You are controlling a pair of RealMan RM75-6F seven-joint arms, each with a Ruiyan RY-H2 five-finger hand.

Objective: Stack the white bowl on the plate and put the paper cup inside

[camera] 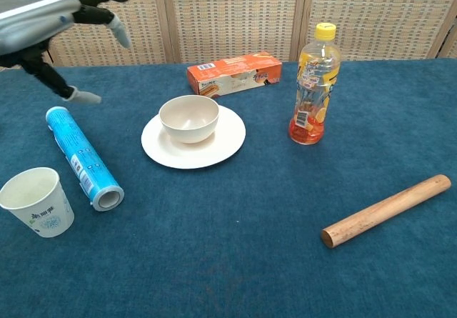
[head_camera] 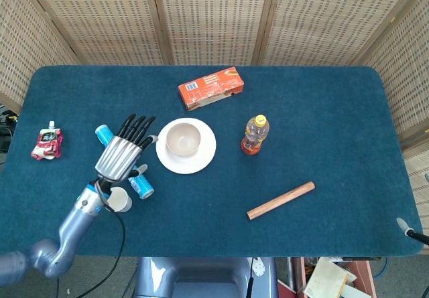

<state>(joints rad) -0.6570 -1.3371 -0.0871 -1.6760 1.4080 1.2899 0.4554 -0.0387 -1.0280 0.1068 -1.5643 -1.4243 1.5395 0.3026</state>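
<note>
Left hand hovers, fingers spread, holding nothing, above blue tube. Tube lies just beside paper cup, on its plate side, blocking straight path from cup to white bowl on plate. Orange box sits close behind plate; juice bottle (tallest obstacle) stands upright to plate's right. Wooden rod lies well apart, near right front. Red pouch lies far left. Open cloth in front of plate and between plate and rod.
</note>
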